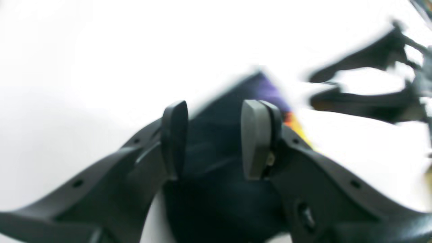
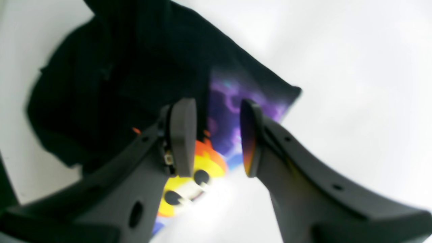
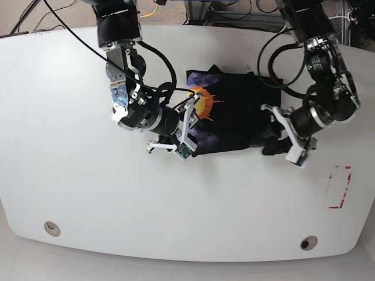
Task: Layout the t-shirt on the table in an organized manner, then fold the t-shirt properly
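The t-shirt [image 3: 240,117] lies bunched in a rough rectangle in the middle of the white table [image 3: 88,187]. It is black with a purple, orange and yellow print at its left end. My right gripper [image 3: 186,130] hovers over that printed end. In the right wrist view the right gripper [image 2: 216,138] is open above the print, with black cloth [image 2: 111,74] behind it. My left gripper [image 3: 270,132] is at the shirt's right edge. The blurred left wrist view has the left gripper [image 1: 216,138] open over dark cloth [image 1: 216,189], nothing pinched.
A red tape rectangle mark [image 3: 340,187] sits near the table's right edge. Two small round holes [image 3: 51,228] [image 3: 309,242] are near the front edge. Cables trail from both arms at the back. The other gripper [image 1: 371,84] shows blurred in the left wrist view.
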{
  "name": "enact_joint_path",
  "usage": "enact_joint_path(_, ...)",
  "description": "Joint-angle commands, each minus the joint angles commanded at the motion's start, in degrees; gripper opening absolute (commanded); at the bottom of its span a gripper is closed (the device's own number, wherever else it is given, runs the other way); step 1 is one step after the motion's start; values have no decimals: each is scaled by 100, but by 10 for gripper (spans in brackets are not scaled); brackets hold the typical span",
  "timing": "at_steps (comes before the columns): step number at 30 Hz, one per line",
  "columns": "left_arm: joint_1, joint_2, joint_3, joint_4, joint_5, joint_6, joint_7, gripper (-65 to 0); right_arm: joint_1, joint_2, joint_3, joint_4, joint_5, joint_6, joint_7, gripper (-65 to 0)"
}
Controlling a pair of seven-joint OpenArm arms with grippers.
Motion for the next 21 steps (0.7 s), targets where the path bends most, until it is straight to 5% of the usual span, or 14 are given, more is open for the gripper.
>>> enact_joint_path(12, 747, 185, 818, -26, 9, 0, 0, -404, 79, 0, 0, -158, -9, 0, 26, -439)
enact_joint_path(16, 835, 53, 879, -167, 18, 0, 0, -404, 79, 0, 0, -158, -9, 0, 35, -439)
enact_joint_path(21, 826, -475, 853, -378, 18, 0, -9, -404, 70, 0, 0, -158, -9, 0, 35, -439)
